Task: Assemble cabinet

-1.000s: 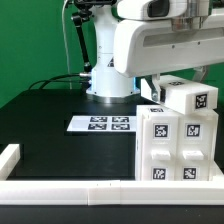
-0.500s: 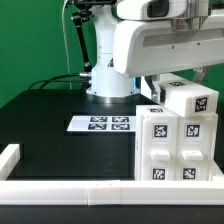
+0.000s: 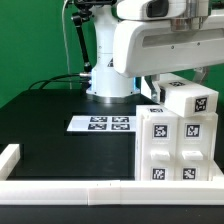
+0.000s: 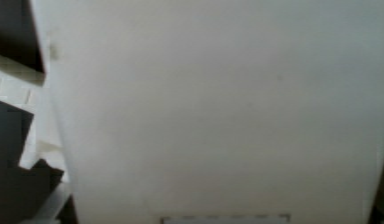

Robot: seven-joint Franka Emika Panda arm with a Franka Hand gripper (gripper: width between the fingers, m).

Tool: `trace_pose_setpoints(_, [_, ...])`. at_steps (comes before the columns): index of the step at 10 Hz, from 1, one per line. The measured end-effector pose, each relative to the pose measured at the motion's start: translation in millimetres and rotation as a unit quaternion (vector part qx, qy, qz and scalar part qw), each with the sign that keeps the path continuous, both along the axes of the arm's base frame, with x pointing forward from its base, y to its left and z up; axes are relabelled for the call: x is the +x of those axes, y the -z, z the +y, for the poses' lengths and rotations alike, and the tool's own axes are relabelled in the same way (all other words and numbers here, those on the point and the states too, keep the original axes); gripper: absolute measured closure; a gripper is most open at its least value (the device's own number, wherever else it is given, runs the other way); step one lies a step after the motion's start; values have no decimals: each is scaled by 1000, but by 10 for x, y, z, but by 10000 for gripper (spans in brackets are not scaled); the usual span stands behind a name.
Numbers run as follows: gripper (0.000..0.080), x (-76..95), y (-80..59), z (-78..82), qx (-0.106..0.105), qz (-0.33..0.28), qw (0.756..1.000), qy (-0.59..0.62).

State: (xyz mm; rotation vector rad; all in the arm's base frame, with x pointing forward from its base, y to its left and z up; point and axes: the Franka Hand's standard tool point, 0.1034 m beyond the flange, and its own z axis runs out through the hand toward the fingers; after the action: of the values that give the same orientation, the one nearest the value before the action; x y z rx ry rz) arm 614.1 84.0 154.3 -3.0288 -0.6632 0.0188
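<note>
Cabinet (image 3: pixel 178 142) with tags (image 3: pixel 158 129) in exterior view, plain white surface (image 4: pixel 224 110) filling wrist view

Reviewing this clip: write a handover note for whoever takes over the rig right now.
Gripper: under the white robot arm, fingers on the small top block, in the exterior view. The wrist view shows only a close white surface, so the jaws cannot be judged there.
Things: the large white tagged square cabinet stands at the exterior view's right. A smaller white tagged block sits skewed on top of it.
Done: the cabinet's front shows four tagged panels.
Left: the top block looks unseated; check its grip first.
</note>
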Motion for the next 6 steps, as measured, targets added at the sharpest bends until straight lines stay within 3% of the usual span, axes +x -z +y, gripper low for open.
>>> trace_pose_setpoints(6, [253, 8, 5, -15, 3, -15, 985, 173])
